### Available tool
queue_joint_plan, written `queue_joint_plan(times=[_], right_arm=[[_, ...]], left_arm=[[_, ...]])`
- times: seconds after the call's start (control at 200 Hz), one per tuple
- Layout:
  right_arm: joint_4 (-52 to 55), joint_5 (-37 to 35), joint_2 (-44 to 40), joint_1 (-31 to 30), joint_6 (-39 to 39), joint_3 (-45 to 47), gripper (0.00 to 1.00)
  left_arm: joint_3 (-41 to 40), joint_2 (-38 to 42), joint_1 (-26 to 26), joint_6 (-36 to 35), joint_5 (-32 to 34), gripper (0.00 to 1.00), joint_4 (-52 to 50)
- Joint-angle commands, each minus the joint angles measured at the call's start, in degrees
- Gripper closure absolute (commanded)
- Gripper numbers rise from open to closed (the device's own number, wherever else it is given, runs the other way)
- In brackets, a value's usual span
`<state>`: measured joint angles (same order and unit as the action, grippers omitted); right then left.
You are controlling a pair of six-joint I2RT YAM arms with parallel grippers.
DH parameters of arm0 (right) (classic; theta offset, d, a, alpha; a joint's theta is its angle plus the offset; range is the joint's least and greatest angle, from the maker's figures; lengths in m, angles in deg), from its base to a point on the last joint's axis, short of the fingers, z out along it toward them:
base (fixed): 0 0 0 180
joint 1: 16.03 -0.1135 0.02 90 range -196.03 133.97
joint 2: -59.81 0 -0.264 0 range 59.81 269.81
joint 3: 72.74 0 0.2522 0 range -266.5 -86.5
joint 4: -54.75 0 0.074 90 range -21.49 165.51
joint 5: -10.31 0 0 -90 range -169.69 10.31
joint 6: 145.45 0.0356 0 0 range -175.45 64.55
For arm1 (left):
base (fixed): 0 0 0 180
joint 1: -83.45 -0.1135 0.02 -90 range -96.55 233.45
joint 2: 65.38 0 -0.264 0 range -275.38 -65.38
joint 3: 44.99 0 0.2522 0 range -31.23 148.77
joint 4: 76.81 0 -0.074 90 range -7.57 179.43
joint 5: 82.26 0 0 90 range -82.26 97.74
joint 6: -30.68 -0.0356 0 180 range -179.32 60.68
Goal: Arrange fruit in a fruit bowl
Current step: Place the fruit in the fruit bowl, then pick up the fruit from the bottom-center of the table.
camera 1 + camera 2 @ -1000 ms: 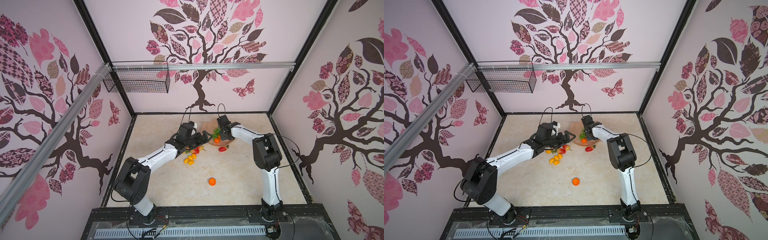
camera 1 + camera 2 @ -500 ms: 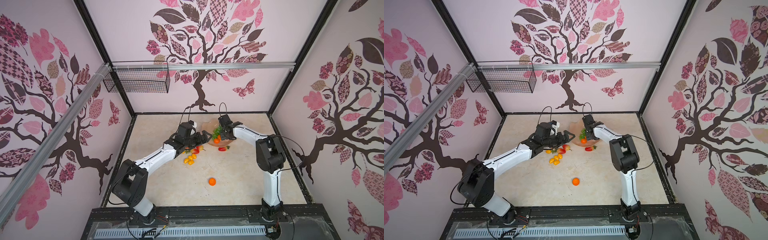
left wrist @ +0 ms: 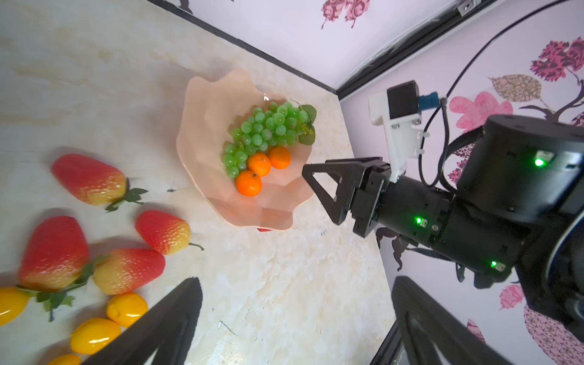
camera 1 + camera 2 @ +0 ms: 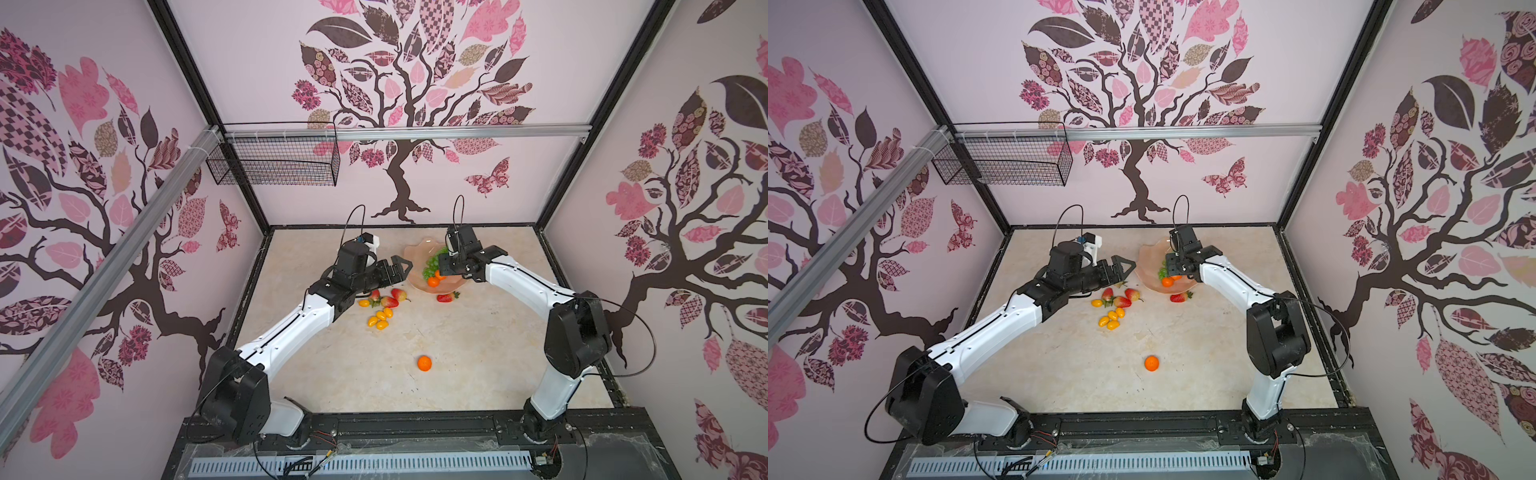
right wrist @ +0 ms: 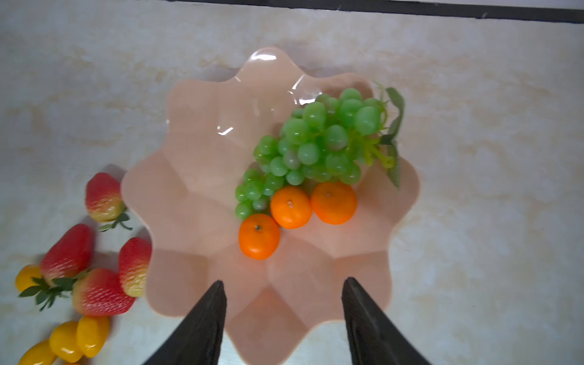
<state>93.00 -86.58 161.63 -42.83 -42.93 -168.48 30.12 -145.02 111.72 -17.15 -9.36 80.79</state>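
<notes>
Okay, so your right gripper hangs over one edge of the fruit bowl, the side toward its own arm, with its fingers spread a fair way apart; nothing sits between them and they touch nothing you can see; the bowl's pink floor shows straight through the gap. Your left gripper is spread wide too and empty, hovering over bare table just beside the bowl, with the strawberries and yellow tomatoes off to one side of it.

Inside the bowl you've got the grape bunch, its leaf out toward the rim, plus three tangerines in a touching row tucked against the grapes. Outside it: four strawberries clustered just beside the rim with the tomatoes next to them; a fifth strawberry alone at the bowl's front edge; a lone tangerine well apart from everything, toward the front of the table.

Hard bits: in both top views the right gripper's own body covers part of the bowl, so its fingertips can't be made out there; the left wrist view shows only one right finger, side-on, and the fifth strawberry as a red sliver under the rim; both wrist views cut the fingers off at the frame edge, and the tomatoes too, so you can't count those from there; whether the nearest strawberry actually touches the rim, I can't tell.
</notes>
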Motion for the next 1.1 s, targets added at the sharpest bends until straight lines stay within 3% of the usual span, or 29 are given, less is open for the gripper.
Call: queue_joint_plan(times=[0.0,0.335,0.61,0.9,1.095], right_arm=[[-1.16,4.17,-1.35,-3.52,0.27,-0.67,0.38],[1.83,7.87,0.32,-8.26,0.59,-0.44,0.4],[7.18,8.22,-4.89,-10.45,4.39,7.99,0.41],[10.76,8.82,-11.29,-15.99,10.0,17.23,0.41],[13.17,10.36,-12.96,-18.22,12.16,21.18,0.41]], left_arm=[[-3.89,2.43,-2.64,-0.87,0.51,0.02,-1.49],[-8.42,8.91,-5.47,-3.58,0.84,0.02,-6.88],[-13.37,14.9,-5.16,-5.27,-0.79,0.02,-12.02],[-18.07,19.94,3.05,-4.04,0.92,0.02,-14.82],[-23.07,23.45,5.93,-1.32,-0.26,0.02,-12.06]])
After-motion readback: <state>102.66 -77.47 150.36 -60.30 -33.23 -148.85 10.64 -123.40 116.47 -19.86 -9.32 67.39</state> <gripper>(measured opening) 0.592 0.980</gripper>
